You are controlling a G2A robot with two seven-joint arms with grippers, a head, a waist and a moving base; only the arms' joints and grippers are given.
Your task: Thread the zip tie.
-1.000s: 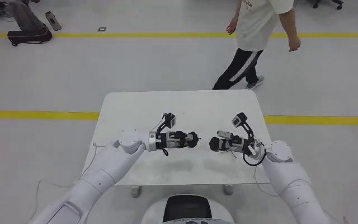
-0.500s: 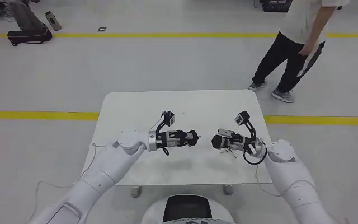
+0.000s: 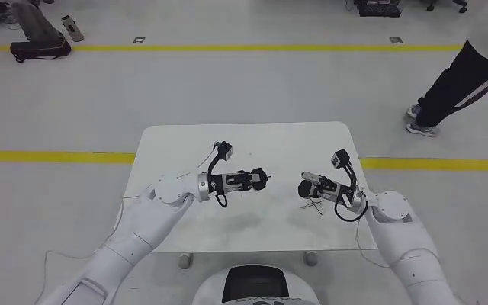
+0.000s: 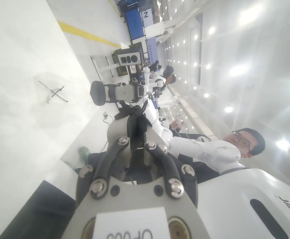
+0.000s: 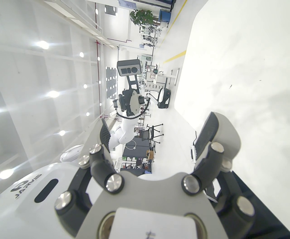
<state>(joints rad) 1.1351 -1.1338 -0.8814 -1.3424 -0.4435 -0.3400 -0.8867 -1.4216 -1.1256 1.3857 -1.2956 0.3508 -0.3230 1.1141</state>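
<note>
Top view: crossed zip ties (image 3: 313,204) on table (image 3: 183,152) near right tool (image 3: 304,185).

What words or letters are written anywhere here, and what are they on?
"N": on a white sign in the room behind.
Left sticker, on the left gripper: upside down and cut off by the picture's edge, so it cannot be read whole.
Right sticker, on the right gripper: almost all cut off, unreadable.
Logo: a sideways brand mark, not read out.
</note>
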